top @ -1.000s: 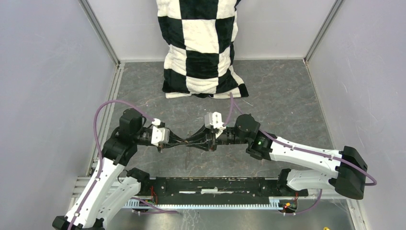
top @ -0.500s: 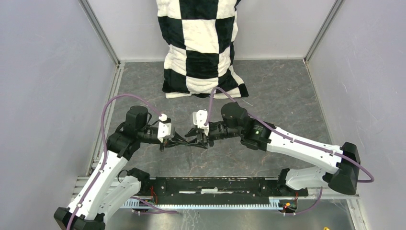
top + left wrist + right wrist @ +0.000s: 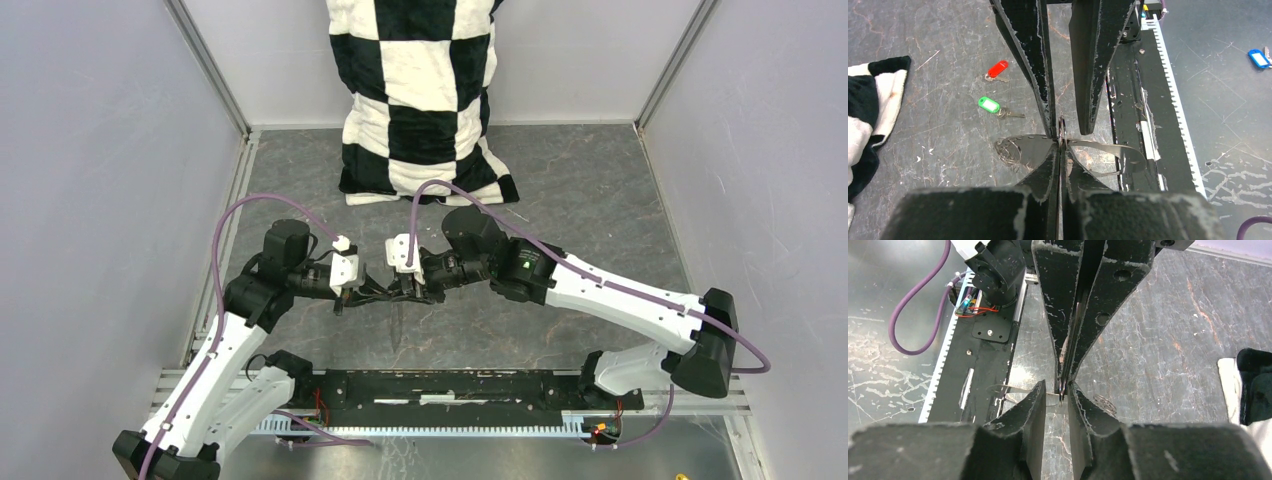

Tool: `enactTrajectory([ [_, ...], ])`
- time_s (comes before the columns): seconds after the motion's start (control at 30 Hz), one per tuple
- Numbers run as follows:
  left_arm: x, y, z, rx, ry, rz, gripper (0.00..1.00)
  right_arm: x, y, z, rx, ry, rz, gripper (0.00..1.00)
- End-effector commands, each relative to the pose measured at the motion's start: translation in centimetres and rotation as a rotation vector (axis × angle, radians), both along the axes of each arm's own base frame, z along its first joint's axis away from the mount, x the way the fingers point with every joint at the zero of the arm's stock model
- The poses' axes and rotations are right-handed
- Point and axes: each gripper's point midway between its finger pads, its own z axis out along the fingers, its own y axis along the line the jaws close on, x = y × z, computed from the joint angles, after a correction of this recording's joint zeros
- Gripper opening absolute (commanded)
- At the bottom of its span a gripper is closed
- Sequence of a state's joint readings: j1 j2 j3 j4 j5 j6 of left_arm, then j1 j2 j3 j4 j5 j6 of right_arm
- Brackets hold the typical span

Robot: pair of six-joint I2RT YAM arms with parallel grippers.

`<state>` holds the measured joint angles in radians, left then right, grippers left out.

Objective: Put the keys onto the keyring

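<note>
Over the bench (image 3: 600,200), clamped tight with the left tool (image 3: 1060,145) on the keyring (image 3: 1062,131), held edge-on. Straddling its rim with the right tool (image 3: 1057,390), fingers apart. Seemingly opening the ring. Next: fetch the red key (image 3: 996,70) or green key (image 3: 990,104), loose on the far side.

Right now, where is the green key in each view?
Top: cannot make it out; too small or hidden.
Left wrist: green key, left of centre, just below the red key.
Right wrist: not in it.
Shared landmark: checkered cloth, top centre from above, left edge on left wrist, right edge on right wrist.
</note>
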<state>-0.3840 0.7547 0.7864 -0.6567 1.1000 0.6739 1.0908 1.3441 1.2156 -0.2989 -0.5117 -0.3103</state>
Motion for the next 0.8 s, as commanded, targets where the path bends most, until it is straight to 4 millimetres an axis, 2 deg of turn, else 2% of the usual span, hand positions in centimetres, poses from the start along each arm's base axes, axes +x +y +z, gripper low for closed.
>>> enactTrajectory([
  [0.0,-0.2,-0.3,2.0,-0.034,-0.029,-0.015,0.02,0.5,0.5,1.9,0.028,-0.043,0.004,0.27],
  [0.23,-0.4,-0.3,2.2,-0.043,-0.035,-0.029,0.02,0.7,1.1,1.8,0.026,-0.043,0.009,0.16],
  [0.37,-0.6,-0.4,2.5,-0.049,-0.038,-0.035,0.02,0.9,1.2,1.3,0.017,-0.041,0.000,0.01],
  [0.43,-0.6,-0.4,2.8,-0.055,-0.041,-0.042,0.03,1.2,1.0,1.3,0.038,-0.047,-0.028,0.01],
  [0.47,-0.7,-0.4,2.8,-0.055,-0.037,-0.043,0.12,1.3,0.8,1.7,0.064,-0.053,-0.041,0.01],
  [0.53,-0.7,-0.4,2.7,-0.056,-0.027,-0.044,0.38,1.1,0.2,2.7,0.146,-0.050,-0.059,0.01],
  [0.57,-0.8,-0.4,2.6,-0.053,-0.020,-0.041,0.45,1.0,-0.2,3.5,0.210,-0.030,-0.065,0.01],
  [0.63,-0.6,-0.3,2.3,-0.045,-0.017,-0.027,0.50,0.7,-1.2,4.9,0.347,-0.004,-0.068,0.01],
  [0.77,-0.6,-0.2,1.7,-0.041,-0.009,-0.013,0.51,-0.5,-3.1,6.4,0.560,0.054,-0.070,0.01],
])
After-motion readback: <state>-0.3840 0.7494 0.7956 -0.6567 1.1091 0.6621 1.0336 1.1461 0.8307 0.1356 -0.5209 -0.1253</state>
